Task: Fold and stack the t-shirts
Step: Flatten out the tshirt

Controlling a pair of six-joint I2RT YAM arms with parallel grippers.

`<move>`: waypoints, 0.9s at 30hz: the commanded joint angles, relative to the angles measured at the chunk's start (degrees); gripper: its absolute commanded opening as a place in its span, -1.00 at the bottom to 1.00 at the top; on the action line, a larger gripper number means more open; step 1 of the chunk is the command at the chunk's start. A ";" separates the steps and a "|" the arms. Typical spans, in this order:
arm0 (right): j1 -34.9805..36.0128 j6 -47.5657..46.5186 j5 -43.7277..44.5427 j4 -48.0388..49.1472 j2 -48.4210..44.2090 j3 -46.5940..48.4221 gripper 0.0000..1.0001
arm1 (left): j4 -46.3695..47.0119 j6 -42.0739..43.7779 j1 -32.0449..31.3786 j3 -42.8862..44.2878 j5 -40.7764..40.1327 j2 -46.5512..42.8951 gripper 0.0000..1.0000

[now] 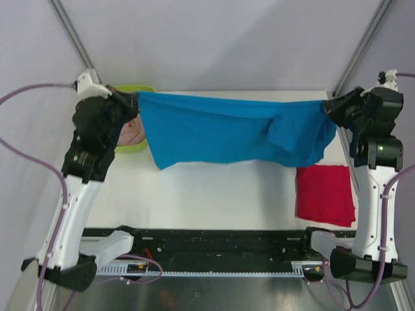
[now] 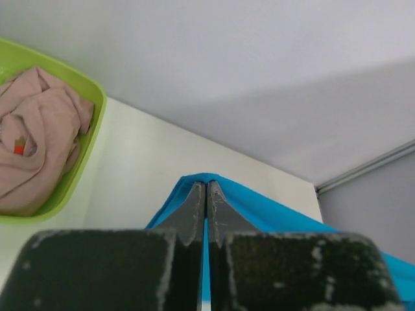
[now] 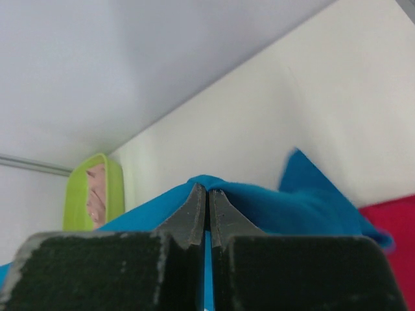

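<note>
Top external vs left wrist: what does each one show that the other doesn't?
Only top external: the folded red cloth t-shirt on the white table, and the right gripper shut on the bright blue cloth t-shirt. Only left wrist: the left gripper pinching the blue edge, close up. Both: the blue t-shirt, the lime-green plastic tray holding a pale pink shirt.

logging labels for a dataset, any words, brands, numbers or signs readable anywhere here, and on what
No text can be read in any view.
A red tag on the pink shirt in the green tray: too small to read.
The blue shirt and the red shirt: no print shows.
</note>
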 commanded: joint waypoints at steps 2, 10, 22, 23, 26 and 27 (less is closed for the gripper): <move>-0.78 3.99 -2.02 15.02 8.29 2.65 -1.00 | 2.26 -2.45 1.34 11.45 -1.34 13.83 -1.00; -0.40 8.23 -4.13 25.76 29.71 14.87 -1.00 | 4.48 -5.09 5.45 40.50 7.21 41.79 -1.00; -2.66 10.27 -4.69 23.17 36.77 42.93 -1.00 | 11.37 -12.11 14.49 63.30 18.96 51.40 -1.00; -2.76 10.03 -4.89 23.21 35.38 40.31 -1.00 | 11.80 -11.91 15.04 60.46 18.92 49.58 -1.00; -3.04 9.21 -5.64 23.07 31.13 28.82 -1.00 | 12.13 -11.53 15.68 48.76 18.67 44.06 -1.00; -3.17 9.06 -5.98 23.20 29.79 24.29 -1.00 | 12.18 -11.62 15.72 44.36 19.04 42.52 -1.00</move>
